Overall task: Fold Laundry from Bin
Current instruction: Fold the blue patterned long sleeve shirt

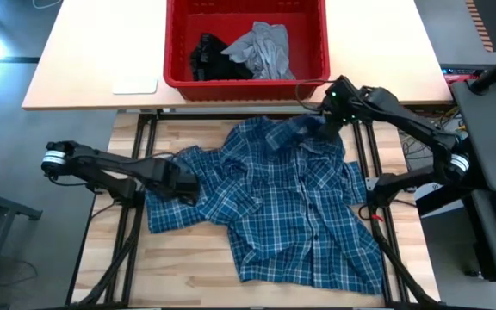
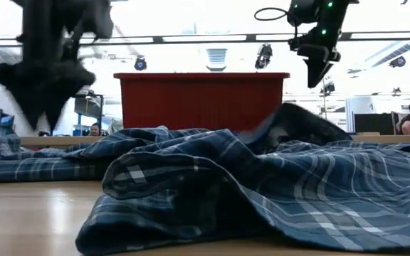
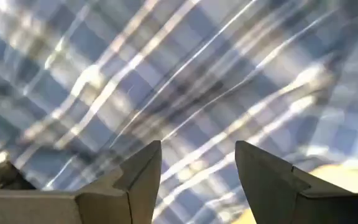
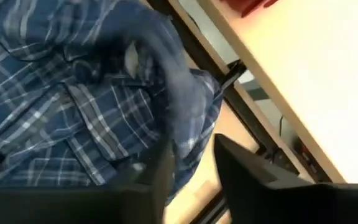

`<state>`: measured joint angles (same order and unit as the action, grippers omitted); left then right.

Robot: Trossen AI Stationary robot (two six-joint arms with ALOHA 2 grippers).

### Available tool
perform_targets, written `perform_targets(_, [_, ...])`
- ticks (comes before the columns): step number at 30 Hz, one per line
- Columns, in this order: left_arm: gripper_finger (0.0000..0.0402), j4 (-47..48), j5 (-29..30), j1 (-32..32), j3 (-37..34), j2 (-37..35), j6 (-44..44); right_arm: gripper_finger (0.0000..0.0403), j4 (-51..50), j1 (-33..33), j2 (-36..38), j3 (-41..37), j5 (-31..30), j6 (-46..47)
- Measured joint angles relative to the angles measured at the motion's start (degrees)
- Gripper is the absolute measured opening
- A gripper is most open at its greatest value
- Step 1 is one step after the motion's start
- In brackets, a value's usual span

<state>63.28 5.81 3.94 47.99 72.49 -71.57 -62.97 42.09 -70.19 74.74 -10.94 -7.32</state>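
A plaid shirt (image 1: 291, 202) sprawls across the wooden table (image 1: 188, 280); the red bin (image 1: 246, 47) sits behind. The left gripper (image 1: 186, 185) hangs parted and empty at the sleeve; the right gripper (image 1: 332, 129), narrowly parted, holds nothing above the collar.

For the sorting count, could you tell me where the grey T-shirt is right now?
In the high view, the grey T-shirt lies crumpled inside the red bin, right of the black garment.
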Motion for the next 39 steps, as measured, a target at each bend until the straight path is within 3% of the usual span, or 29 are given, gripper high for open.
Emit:
perform_targets(4, [0.0189,-0.33,5.01,-1.88,2.8,0.58,0.08,0.0201,0.9,-2.19,3.76,-0.02,3.16,4.15])
perform_targets(8, [0.0186,-4.49,5.91,-7.51,-1.73,3.26,2.82,0.024,2.44,-6.53,7.65,-1.81,8.68,8.5])
perform_targets(15, [0.0173,-34.03,8.06,-15.93,-10.68,11.91,11.4,0.0248,7.1,-18.35,13.61,-9.01,9.55,19.71])
perform_targets(20, [0.017,-45.87,11.27,-18.28,-9.25,17.7,15.46,0.0254,15.0,-23.71,13.86,-5.0,9.75,30.34])
perform_targets(26, [0.017,-34.97,13.41,-22.2,-0.38,21.5,32.64,0.0286,15.34,-23.72,4.95,6.49,8.69,25.15])
perform_targets(31, [0.017,-28.25,16.09,-26.53,2.13,21.12,47.88,0.0305,15.51,-23.67,-4.16,16.64,4.59,19.32])
perform_targets(34, [0.017,-23.68,13.1,-27.87,4.9,18.43,46.89,0.031,15.08,-23.69,-9.11,21.35,4.41,16.57])
perform_targets(37, [0.017,-15.99,7.94,-25.16,9.26,13.73,39.28,0.031,13.03,-23.74,-12.53,24.7,4.04,15.35])
perform_targets(39, [0.017,-10.25,8.18,-22.36,10.28,10.76,34.51,0.0309,10.92,-23.74,-13.78,25.81,3.83,14.85])
